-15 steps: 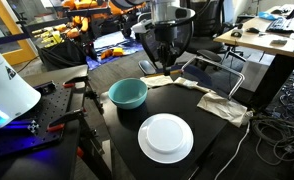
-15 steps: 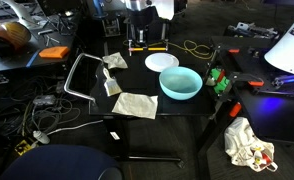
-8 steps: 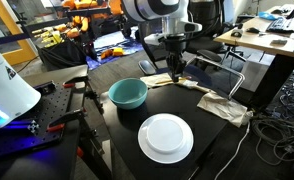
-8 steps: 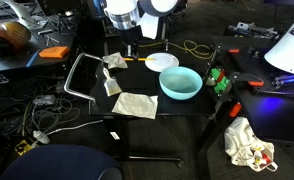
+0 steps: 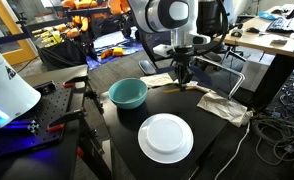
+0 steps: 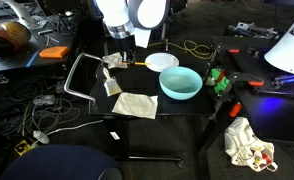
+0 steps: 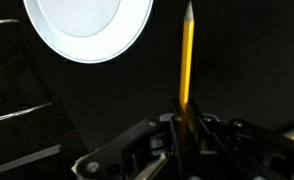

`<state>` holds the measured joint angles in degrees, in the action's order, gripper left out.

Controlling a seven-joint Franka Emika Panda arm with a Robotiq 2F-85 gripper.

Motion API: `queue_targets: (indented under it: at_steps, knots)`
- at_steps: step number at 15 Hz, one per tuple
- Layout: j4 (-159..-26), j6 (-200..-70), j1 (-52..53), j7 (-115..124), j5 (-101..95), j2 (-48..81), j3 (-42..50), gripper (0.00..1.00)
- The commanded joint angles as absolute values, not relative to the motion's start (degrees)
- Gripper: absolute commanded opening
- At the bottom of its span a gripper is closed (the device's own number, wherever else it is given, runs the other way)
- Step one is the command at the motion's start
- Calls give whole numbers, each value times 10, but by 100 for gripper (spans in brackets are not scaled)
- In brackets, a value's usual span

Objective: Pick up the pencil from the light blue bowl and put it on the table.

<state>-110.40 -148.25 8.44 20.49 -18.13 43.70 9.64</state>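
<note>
My gripper (image 7: 183,122) is shut on the orange pencil (image 7: 186,55), which sticks out straight ahead over the black table (image 7: 247,60). In both exterior views the gripper (image 5: 183,76) (image 6: 123,56) hangs low over the table (image 5: 215,140) (image 6: 177,118), between the bowl and the beige cloths. The light blue bowl (image 5: 128,94) (image 6: 180,83) stands empty on the table, apart from the gripper. The white plate (image 5: 165,137) (image 6: 161,62) (image 7: 87,25) lies near it.
Beige cloths (image 5: 225,106) (image 6: 135,104) lie on the table, and a smaller one (image 6: 114,62) lies close to the gripper. A metal wire frame (image 6: 80,78) stands at the table's edge. Cluttered desks, cables and clamps surround the table.
The gripper has moved sideways away from the bowl, with the pencil in it, and now hangs over the table near the small cloth.
</note>
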Motion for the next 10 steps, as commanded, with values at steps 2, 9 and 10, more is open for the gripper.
queue_targets:
  at_steps: [2, 9, 10]
  knots:
    - [-1080, -1486, 90, 197, -159, 461, 104, 41]
    - [-1146, -1523, 105, 198, -166, 410, 111, 94]
    - [-1157, -1531, 106, 195, -166, 401, 111, 99]
